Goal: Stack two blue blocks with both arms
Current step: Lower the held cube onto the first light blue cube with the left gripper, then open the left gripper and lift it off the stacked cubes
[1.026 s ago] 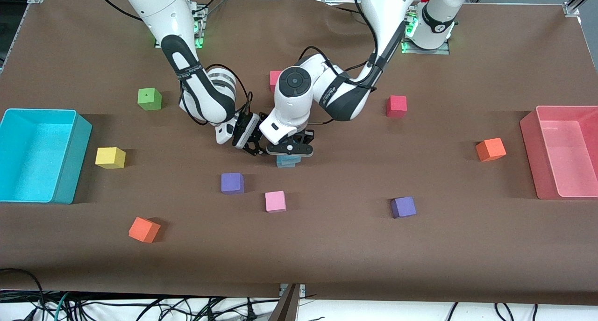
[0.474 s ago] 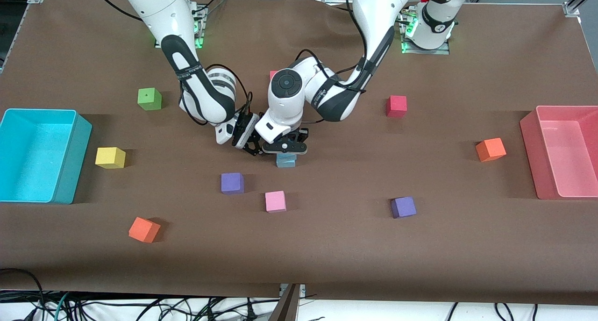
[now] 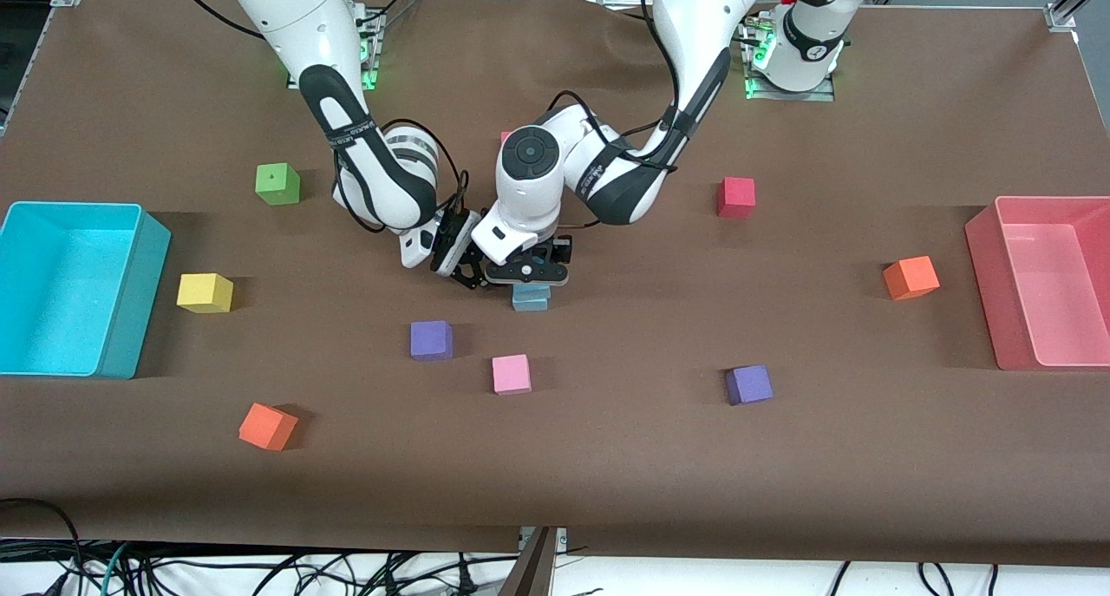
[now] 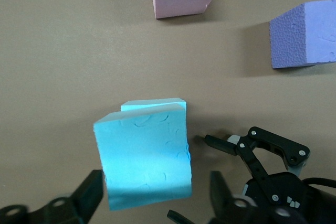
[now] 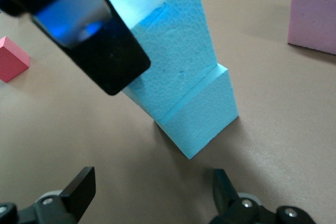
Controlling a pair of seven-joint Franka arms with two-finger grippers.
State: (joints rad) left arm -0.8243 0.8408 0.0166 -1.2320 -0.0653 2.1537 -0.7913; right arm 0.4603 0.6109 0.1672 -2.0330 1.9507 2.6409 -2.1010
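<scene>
Sky-blue foam: two blue blocks (image 3: 531,298), one stacked on the other, at mid-table in the front view. Other cubes counted there: two purple (image 3: 431,339) (image 3: 749,384), two orange (image 3: 268,426) (image 3: 910,278), one pink (image 3: 511,374), one yellow (image 3: 205,292), one green (image 3: 277,184), one red (image 3: 735,197), plus one more reddish cube partly hidden by the left arm. Two bins: a cyan bin (image 3: 130,292) at the right arm's end of the table, a pink bin (image 3: 989,275) at the left arm's end. The left pincer (image 3: 527,274) sits directly over the stack; the right pincer (image 3: 466,262) is just beside it, toward the right arm's end. Left wrist view: the upper block (image 4: 144,161) lies between the left pincer's spread fingers (image 4: 92,195), with a visible gap to each finger, so nothing is gripped; the lower block's edge (image 4: 152,104) shows past it, slightly offset. Right wrist view: the stack (image 5: 181,85) stands upright, upper cube a little skewed on the lower one; one finger of the left pincer (image 5: 100,45) is alongside the top cube; the right pincer's fingers (image 5: 79,187) are wide apart and empty, near the stack's base but not touching it.
</scene>
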